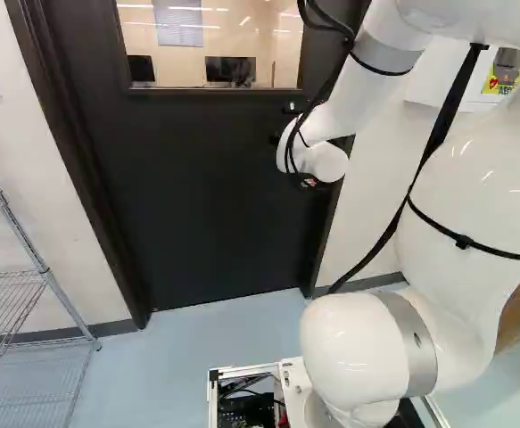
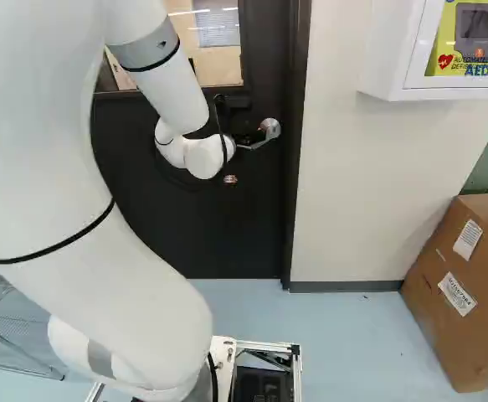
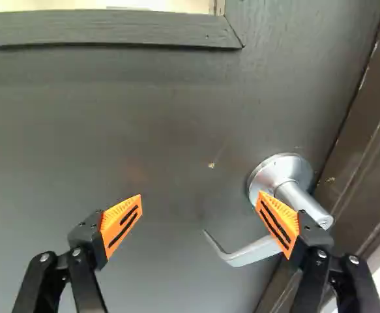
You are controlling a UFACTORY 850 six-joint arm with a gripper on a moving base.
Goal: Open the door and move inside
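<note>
White arm (image 1: pixel 465 178) looms nearest, its tool (image 3: pixel 199 203) wide and holding nothing before the dark, closed door (image 1: pixel 215 196). The silver lever handle (image 3: pixel 247 253) sits at the door's right side, past one finger, its end between the two. Wire shelving (image 1: pixel 41 267) stands left, a cardboard box (image 2: pixel 444 293) right.

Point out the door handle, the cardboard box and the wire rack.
Door handle (image 3: pixel 253 252), wrist view: on its curved lever.
Cardboard box (image 2: pixel 449 335), right base view: on its side, below the labels.
Wire rack (image 1: pixel 8 299), left base view: on the wires of a shelf.
</note>
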